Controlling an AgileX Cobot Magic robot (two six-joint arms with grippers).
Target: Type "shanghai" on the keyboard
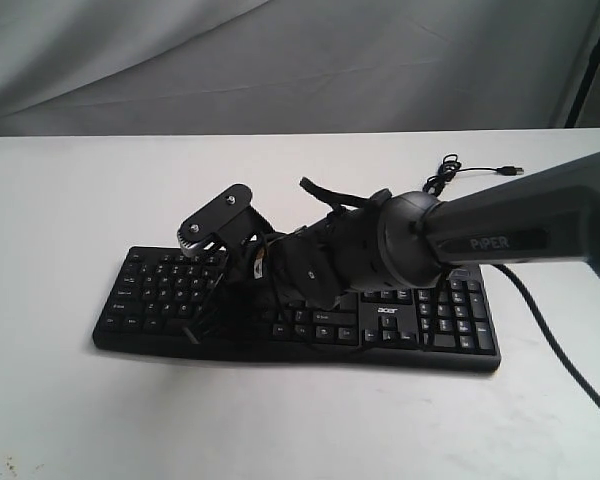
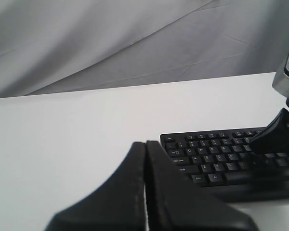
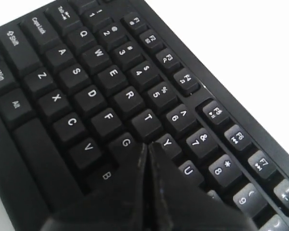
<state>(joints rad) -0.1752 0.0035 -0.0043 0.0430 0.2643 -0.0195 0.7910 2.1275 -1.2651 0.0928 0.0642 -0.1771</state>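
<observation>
Left tool [image 2: 145, 144], jaws together, near keyboard [image 2: 216, 161]

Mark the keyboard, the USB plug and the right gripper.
keyboard [image 1: 455, 320], exterior view, number pad.
USB plug [image 1: 514, 170], exterior view, metal end.
right gripper [image 3: 147, 146], right wrist view, closed fingertips.

A white counter [image 1: 70, 420] is backed by a creased grey cloth [image 1: 280, 60] across the upper frame; a black stand leg [image 1: 594, 62] is seen upper right.

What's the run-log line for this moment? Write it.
task: type shanghai | right gripper: shut, tips over keyboard between G and Y | left gripper: shut, off keyboard, over table | key contact: unclear
</observation>
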